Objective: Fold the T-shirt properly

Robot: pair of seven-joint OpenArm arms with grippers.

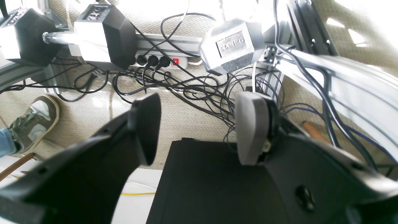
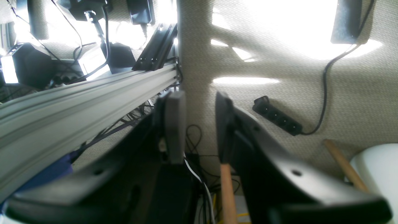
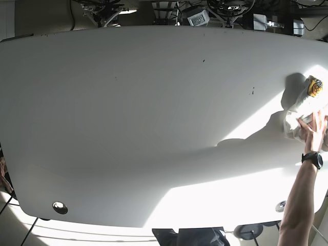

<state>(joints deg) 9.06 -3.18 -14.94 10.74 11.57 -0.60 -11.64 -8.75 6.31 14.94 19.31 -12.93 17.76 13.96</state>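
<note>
The T-shirt (image 3: 303,108) is a bunched white bundle with a yellow print, lying at the far right edge of the white table (image 3: 154,113) in the base view. A person's hand (image 3: 314,131) with a black wristwatch rests on it. Both grippers show at the top edge of the base view. My left gripper (image 1: 199,124) is open and empty, hanging over the floor and a black box (image 1: 211,183). My right gripper (image 2: 199,124) is open with a narrower gap and holds nothing, next to an aluminium rail (image 2: 77,99).
Under the left wrist lie tangled cables (image 1: 199,90), a power strip (image 1: 161,60), dumbbells (image 1: 233,46) and a person's shoe (image 1: 35,121). Under the right wrist lie a black socket strip (image 2: 276,115) and a wooden stick (image 2: 228,193) on carpet.
</note>
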